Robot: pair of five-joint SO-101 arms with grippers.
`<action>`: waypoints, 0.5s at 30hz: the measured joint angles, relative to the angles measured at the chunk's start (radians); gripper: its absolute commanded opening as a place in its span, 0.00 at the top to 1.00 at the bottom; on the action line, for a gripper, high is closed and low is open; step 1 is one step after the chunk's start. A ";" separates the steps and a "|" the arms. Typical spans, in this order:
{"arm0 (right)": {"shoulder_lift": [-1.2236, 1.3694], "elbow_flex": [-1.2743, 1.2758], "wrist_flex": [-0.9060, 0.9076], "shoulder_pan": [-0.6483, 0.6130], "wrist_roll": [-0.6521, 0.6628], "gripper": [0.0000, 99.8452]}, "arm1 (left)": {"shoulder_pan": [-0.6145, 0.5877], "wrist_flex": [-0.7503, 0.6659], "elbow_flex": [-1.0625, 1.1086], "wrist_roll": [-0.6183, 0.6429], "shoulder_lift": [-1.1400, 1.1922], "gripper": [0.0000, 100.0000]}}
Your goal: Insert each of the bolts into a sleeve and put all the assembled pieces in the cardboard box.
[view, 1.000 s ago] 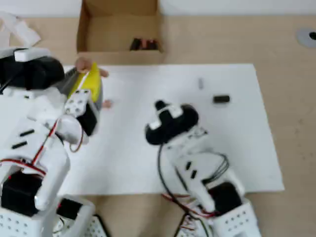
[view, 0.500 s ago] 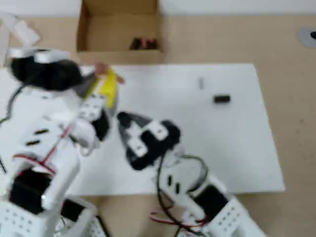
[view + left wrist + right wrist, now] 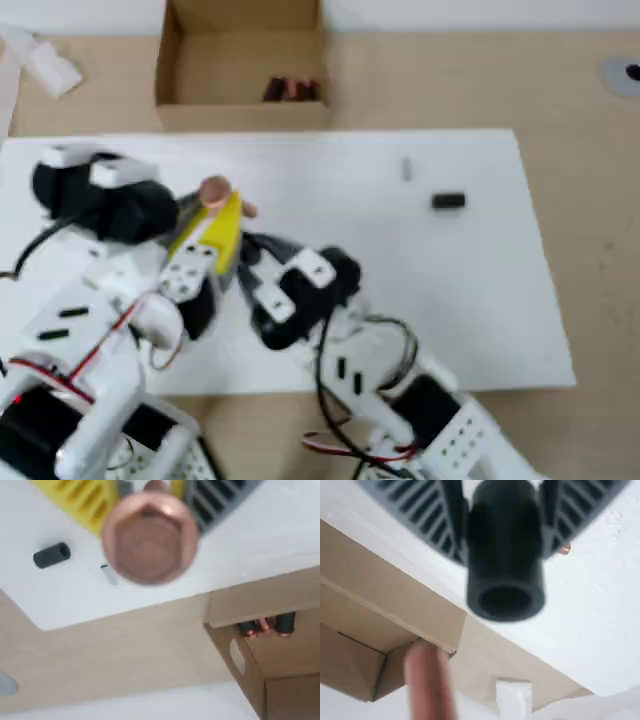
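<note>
While left tool [image 3: 150,491] grips copper bolt [image 3: 150,537], right tool [image 3: 504,527] clamps black sleeve [image 3: 505,580], tips close together.

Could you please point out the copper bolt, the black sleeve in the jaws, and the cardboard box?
copper bolt [image 3: 150,537]: left wrist view, its head.
black sleeve [image 3: 504,550]: right wrist view, its side.
cardboard box [image 3: 240,117]: high view, front wall.
</note>
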 measured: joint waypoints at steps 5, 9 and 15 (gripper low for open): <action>0.000 0.000 0.000 0.000 0.000 0.99 | -0.011 0.084 -0.109 -0.006 0.041 0.99; -0.002 0.015 -0.002 0.000 0.000 0.99 | -0.035 0.189 -0.230 -0.006 0.161 0.99; 0.000 0.035 -0.002 0.000 0.000 0.99 | -0.035 0.305 -0.345 -0.006 0.310 0.99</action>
